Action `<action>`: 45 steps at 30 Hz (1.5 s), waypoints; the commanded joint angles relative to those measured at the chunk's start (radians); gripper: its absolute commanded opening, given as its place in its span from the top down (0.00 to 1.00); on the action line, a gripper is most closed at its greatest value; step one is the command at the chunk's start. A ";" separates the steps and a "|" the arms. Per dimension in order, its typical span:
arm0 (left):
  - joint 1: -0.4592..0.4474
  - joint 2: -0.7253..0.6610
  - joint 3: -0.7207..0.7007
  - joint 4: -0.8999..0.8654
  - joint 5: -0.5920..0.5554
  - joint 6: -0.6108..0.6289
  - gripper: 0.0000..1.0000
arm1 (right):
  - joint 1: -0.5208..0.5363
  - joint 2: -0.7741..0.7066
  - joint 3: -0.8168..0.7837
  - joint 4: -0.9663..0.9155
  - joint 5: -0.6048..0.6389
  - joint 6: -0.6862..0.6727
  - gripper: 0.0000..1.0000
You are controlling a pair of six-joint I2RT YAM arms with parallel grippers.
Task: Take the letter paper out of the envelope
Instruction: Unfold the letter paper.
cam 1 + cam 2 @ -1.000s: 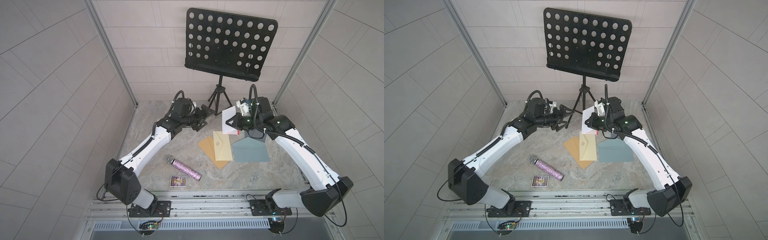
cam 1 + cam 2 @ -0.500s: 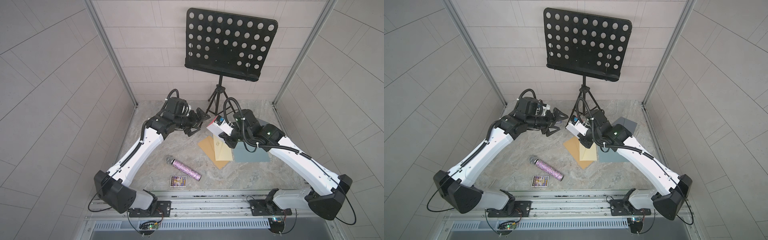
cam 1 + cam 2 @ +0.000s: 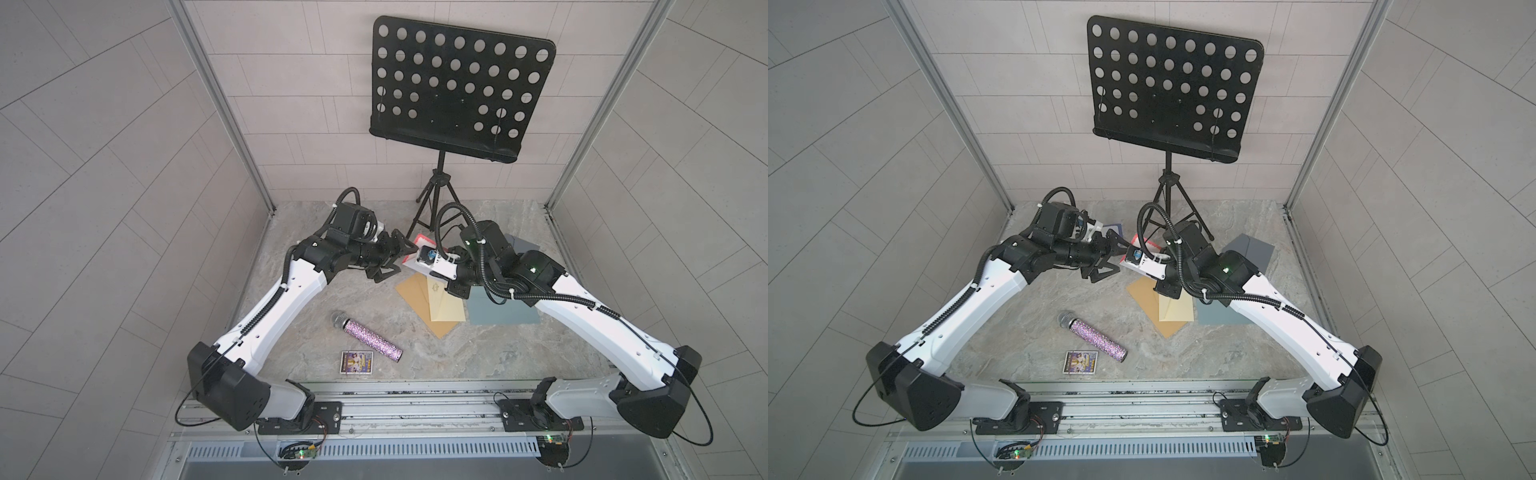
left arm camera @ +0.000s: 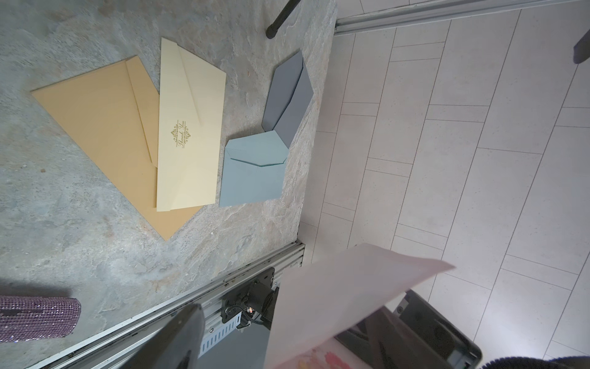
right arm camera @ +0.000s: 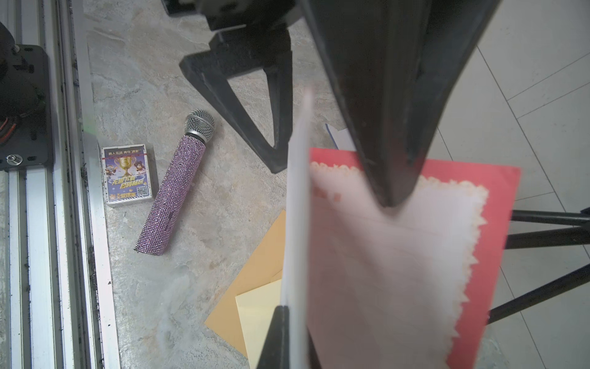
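Stone tabletop (image 3: 478, 353) — letter paper (image 5: 399, 271) aloft, within spread left tool (image 3: 401, 261)

envelopes tan, cream, blue and grey; letter paper (image 5: 383, 271) pale pink; microphone (image 3: 372, 337) purple sequins; music stand (image 3: 449, 116) black

A black perforated music stand (image 3: 461, 89) is set on a tripod at the rear of a grey stone-patterned tabletop (image 3: 478, 357). Behind and beside the stand, pale tiled walls (image 3: 311, 124) are seen, evenly lit and joined by aluminium corner posts (image 3: 222, 104).
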 commanded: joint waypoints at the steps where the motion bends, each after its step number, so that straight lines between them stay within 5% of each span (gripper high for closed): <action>1: -0.006 -0.015 -0.026 0.059 0.035 -0.035 0.20 | 0.031 -0.012 0.006 0.038 0.071 -0.048 1.00; 14: -0.004 -0.011 -0.081 0.121 0.036 -0.117 0.44 | 0.091 -0.021 -0.027 0.202 0.231 -0.172 1.00; 23: 0.019 -0.010 -0.089 0.248 0.037 -0.202 0.97 | 0.126 -0.042 -0.071 0.223 0.266 -0.182 1.00; 28: 0.047 -0.019 -0.089 0.283 0.042 -0.227 1.00 | 0.147 -0.067 -0.107 0.238 0.294 -0.152 0.99; 32: 0.080 -0.027 -0.071 0.328 0.041 -0.230 1.00 | 0.151 -0.112 -0.110 0.211 0.264 -0.014 0.63; 36: 0.091 -0.045 -0.031 0.401 0.033 -0.196 1.00 | 0.151 -0.161 -0.102 0.129 0.177 0.241 0.40; 41: 0.098 -0.118 -0.025 0.366 -0.008 -0.018 1.00 | 0.128 -0.252 -0.089 0.130 0.115 0.533 0.19; 45: 0.097 -0.190 -0.095 0.394 -0.018 0.059 1.00 | -0.035 -0.281 -0.070 0.209 -0.077 0.827 0.17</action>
